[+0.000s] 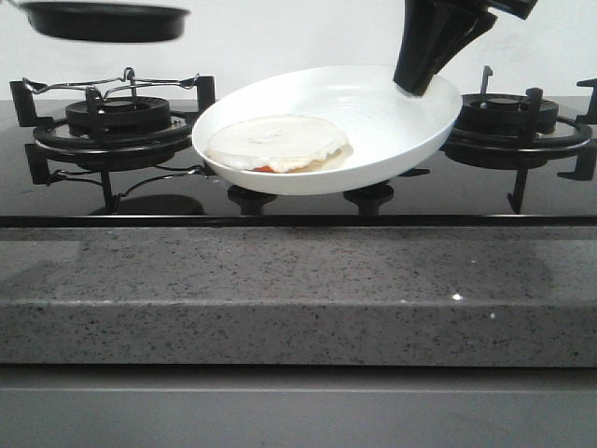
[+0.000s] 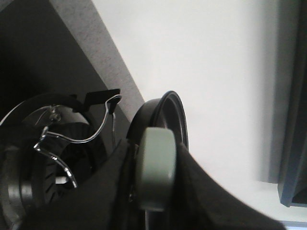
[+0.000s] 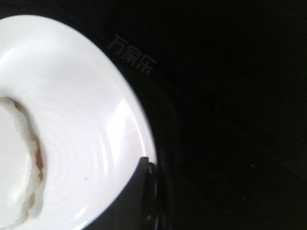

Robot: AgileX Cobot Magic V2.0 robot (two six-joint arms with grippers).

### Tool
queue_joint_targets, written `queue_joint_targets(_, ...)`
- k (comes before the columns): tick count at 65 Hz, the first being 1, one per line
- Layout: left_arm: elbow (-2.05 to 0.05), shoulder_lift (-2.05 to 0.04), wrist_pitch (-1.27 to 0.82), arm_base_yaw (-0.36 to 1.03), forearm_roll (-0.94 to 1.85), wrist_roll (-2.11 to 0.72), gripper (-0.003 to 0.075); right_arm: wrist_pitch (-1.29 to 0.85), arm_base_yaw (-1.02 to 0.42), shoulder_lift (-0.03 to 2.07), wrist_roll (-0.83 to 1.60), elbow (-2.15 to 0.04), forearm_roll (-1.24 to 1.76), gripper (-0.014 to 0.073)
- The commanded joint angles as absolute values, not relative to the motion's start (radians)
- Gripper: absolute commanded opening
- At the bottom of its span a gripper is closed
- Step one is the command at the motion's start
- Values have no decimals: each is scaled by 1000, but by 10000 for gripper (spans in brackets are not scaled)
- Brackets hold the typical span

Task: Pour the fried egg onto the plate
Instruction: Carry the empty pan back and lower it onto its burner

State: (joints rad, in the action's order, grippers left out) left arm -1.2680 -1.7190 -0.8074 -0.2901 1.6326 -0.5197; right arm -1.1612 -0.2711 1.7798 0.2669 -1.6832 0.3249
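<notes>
The white plate [image 1: 392, 131] hangs tilted above the stove, its left side lower. The fried egg [image 1: 275, 142] lies on its lower left part, a brown-orange edge showing underneath. My right gripper [image 1: 415, 79] is shut on the plate's upper right rim. The right wrist view shows the plate [image 3: 81, 120], the egg [image 3: 12, 163] and my gripper [image 3: 144, 191] clamped on the rim. The black frying pan [image 1: 103, 21] is held high at the top left. In the left wrist view my left gripper [image 2: 156, 187] is shut on the pan's grey-green handle [image 2: 156, 163], with the pan [image 2: 172, 115] seen edge-on.
A left burner [image 1: 117, 126] with a wire rack and a right burner [image 1: 518, 126] stand on the black glass hob. A grey speckled counter [image 1: 298, 289] runs along the front. A white wall is behind.
</notes>
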Motion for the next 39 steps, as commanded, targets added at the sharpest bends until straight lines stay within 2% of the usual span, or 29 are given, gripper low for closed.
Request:
queue_joint_targets(1,-1296,-1699,-873,-293,1711,-521,-19,-1134,-267,1722,270,-1709,357,-57)
queue_joint_targets(30,-1296,-1719,-787,-293,1607,-537,-13,-1134,-267,1722,270,-1709,357,-57)
queue_joint_targets(34,-1296,-1719,-783,-293,1589,-537,9,-1134,-267,1722,270,-1709,357,-57)
queue_joint_targets(39,-1296,-1719,-783,-293,1576,-537,75,-1134,-267,1722,270,-1709,357,-57)
